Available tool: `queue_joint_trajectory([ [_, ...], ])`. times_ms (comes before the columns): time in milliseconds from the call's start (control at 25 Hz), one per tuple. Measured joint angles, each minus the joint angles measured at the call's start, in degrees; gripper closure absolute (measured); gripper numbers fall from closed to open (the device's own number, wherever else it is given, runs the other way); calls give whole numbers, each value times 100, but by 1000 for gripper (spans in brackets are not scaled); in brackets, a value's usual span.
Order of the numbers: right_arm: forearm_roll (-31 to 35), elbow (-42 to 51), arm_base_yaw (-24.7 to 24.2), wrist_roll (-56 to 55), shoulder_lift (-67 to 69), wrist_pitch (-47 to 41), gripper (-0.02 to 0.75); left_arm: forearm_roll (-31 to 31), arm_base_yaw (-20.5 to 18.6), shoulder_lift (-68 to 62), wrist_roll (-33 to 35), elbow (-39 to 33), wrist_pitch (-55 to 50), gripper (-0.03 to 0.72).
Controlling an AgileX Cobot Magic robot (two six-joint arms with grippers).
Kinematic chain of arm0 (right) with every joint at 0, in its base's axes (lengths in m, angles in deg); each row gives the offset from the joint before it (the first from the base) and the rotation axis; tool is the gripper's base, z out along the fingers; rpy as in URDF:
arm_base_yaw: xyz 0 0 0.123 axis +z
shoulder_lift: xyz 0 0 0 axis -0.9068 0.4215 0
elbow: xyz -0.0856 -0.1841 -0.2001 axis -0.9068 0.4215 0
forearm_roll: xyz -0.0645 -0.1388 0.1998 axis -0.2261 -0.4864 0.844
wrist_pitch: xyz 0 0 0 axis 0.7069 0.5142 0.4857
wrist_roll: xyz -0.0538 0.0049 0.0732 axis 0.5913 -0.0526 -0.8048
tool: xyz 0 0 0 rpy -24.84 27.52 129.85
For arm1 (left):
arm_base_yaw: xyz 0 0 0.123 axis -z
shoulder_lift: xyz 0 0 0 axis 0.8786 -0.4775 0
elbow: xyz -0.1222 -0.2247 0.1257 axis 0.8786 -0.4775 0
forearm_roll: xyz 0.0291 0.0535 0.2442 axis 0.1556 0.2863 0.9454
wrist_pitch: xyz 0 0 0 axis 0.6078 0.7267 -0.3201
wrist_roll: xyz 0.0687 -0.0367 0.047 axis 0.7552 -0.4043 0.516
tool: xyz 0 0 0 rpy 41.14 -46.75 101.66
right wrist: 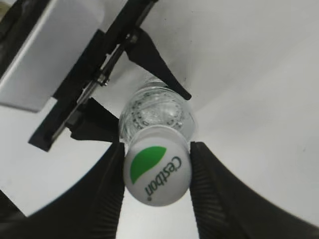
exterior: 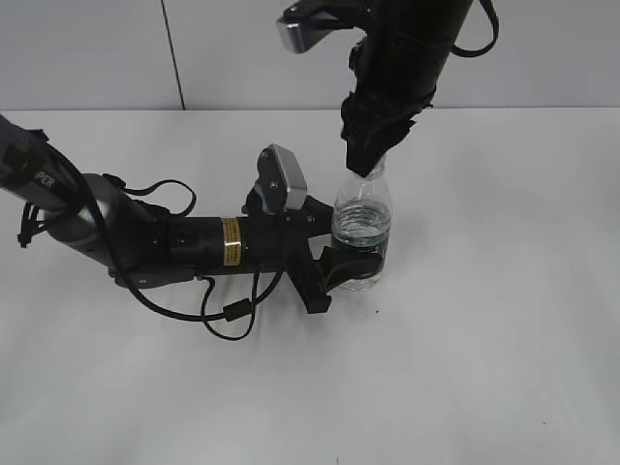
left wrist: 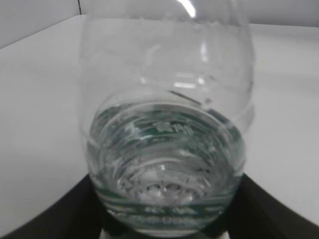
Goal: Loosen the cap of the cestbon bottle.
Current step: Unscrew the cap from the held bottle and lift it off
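The cestbon bottle [exterior: 363,218] stands upright on the white table, clear with a dark green label band and some water in it. My left gripper [exterior: 354,266] lies low along the table and is shut on the bottle's lower body; the bottle [left wrist: 167,149] fills the left wrist view between the dark fingers [left wrist: 167,219]. My right gripper [exterior: 366,167] comes down from above and hides the cap in the exterior view. In the right wrist view the white cap [right wrist: 157,172] with its green patch sits between the two black fingers [right wrist: 157,164], which press on its sides.
The left arm's body and loose cables [exterior: 228,315] lie across the table to the left of the bottle. The white tabletop [exterior: 484,339] stretches to the right and front. A grey wall [exterior: 87,48] stands behind.
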Motion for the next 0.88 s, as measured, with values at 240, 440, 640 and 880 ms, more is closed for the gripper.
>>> queue_joint_trajectory([
  [240,-25,-7,0,3769,0,0,435,0,0,0,0,0,-7,271],
  [440,-29,-7,0,5869,0,-4,435,0,0,0,5,0,-7,271],
  [640,-29,-7,0,6622,0,-4,435,0,0,0,5,0,-8,271],
  [880,-23,-7,0,7684,-10,-4,435,0,0,0,5,0,-8,271],
])
